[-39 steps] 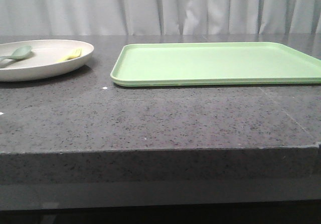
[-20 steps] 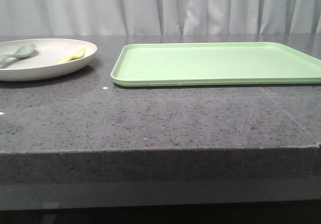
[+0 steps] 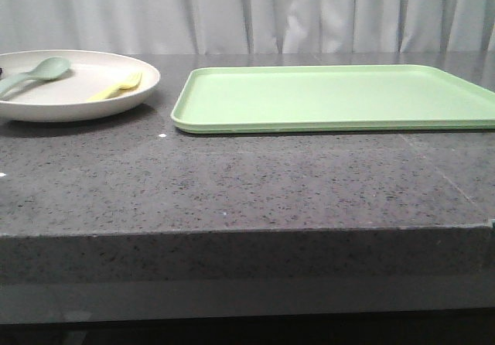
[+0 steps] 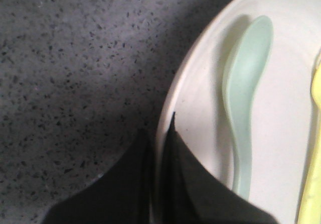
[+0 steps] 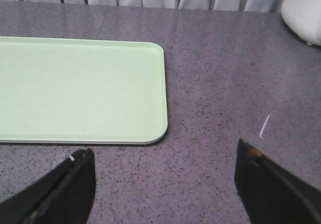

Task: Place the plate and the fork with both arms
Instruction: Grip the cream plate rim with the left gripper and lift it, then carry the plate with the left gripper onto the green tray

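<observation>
Left wrist view: the left gripper (image 4: 159, 148) pinches the plate (image 4: 195, 83) rim between its 2 fingers, with the spoon (image 4: 244, 93) and fork (image 4: 313, 148) lying inside, just beyond. The right gripper (image 5: 163, 184) hovers spread wide near the tray (image 5: 80, 88) corner.

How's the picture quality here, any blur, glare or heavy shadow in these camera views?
Front view: evenly lit and fairly sharp, with a soft shadow under the plate and a faint sheen on the tray. Left wrist view: the left gripper is a dark, blurred mass shut on the plate's rim, shading the table. Right wrist view: clear, with the right gripper's fingers soft-edged.
</observation>
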